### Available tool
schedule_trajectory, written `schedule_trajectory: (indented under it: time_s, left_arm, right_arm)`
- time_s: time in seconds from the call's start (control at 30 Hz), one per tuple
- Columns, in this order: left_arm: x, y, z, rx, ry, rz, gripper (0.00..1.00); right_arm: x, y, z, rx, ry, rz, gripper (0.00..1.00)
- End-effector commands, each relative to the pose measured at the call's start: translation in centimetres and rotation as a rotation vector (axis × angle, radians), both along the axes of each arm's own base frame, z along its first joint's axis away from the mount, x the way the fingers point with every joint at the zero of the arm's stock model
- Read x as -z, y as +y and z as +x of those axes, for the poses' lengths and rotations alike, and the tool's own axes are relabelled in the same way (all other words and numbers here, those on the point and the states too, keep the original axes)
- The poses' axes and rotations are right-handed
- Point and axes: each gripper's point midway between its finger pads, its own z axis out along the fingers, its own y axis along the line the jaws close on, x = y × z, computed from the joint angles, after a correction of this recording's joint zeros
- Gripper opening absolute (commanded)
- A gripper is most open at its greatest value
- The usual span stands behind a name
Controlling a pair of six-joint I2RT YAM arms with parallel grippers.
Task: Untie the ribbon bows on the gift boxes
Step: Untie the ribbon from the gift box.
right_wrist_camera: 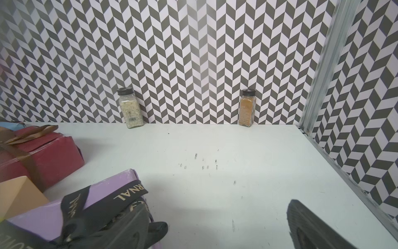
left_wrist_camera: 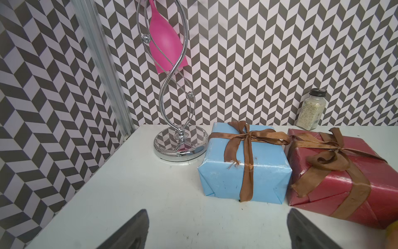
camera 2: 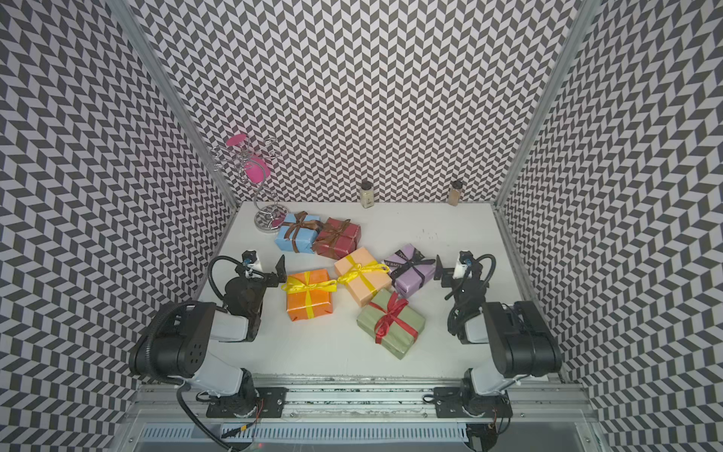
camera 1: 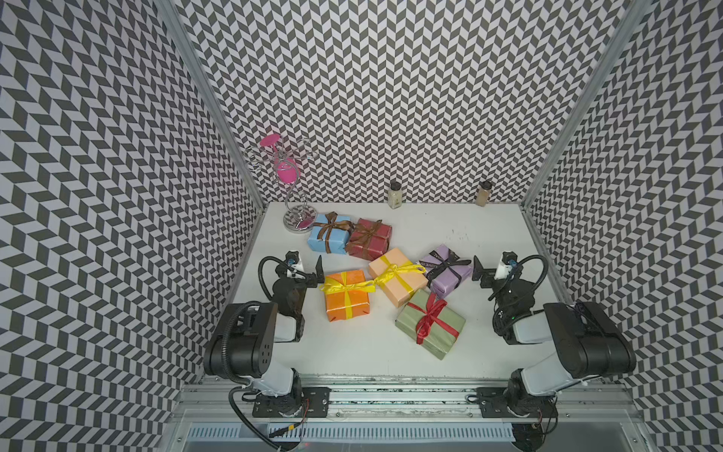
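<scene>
Several gift boxes lie on the white table point(camera 1: 352, 352), each with a tied bow. At the back sit the light blue box point(camera 1: 328, 240) and the dark red box point(camera 1: 373, 242), both with brown ribbon bows point(left_wrist_camera: 247, 134). Nearer are the orange box point(camera 1: 346, 303) and the peach box point(camera 1: 393, 283) with yellow bows point(camera 1: 346, 286), the lilac box point(camera 1: 450, 276) with a black lettered ribbon point(right_wrist_camera: 129, 194), and the olive box point(camera 1: 430, 334) with a red bow point(camera 1: 430, 315). My left gripper point(camera 1: 317, 274) is open beside the orange box. My right gripper point(camera 1: 477, 272) is open, with one finger point(right_wrist_camera: 129, 228) at the lilac box's bow; contact is unclear.
A chrome stand point(camera 1: 298, 224) holding pink pieces rises in the back left corner, close to the blue box. Two spice jars point(camera 1: 395, 195) point(camera 1: 483, 193) stand against the back wall. Patterned walls close three sides, and an aluminium rail point(camera 1: 391, 391) runs along the front.
</scene>
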Motion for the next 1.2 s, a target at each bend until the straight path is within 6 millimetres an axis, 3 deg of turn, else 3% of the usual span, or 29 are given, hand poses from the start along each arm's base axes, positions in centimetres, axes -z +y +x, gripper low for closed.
schedule_trajectory:
  time_s: [0.0, 0.9, 1.1, 1.17]
  left_arm:
    - [-0.2, -0.1, 0.1, -0.001, -0.009, 0.005, 1.0]
    - [-0.3, 0.3, 0.1, -0.027, -0.011, 0.0, 1.0]
    - [-0.3, 0.3, 0.0, -0.034, -0.015, 0.004, 1.0]
    - [-0.4, 0.4, -0.1, -0.039, -0.018, 0.004, 1.0]
  right_arm:
    - [-1.2, 0.1, 0.3, -0.002, -0.05, 0.012, 1.0]
    - [-1.3, 0.1, 0.3, -0.002, -0.052, 0.011, 0.99]
    - [-2.0, -0.1, -0.1, 0.018, -0.083, 0.009, 0.99]
    - [-1.1, -0.2, -0.9, 0.025, -0.063, 0.008, 0.99]
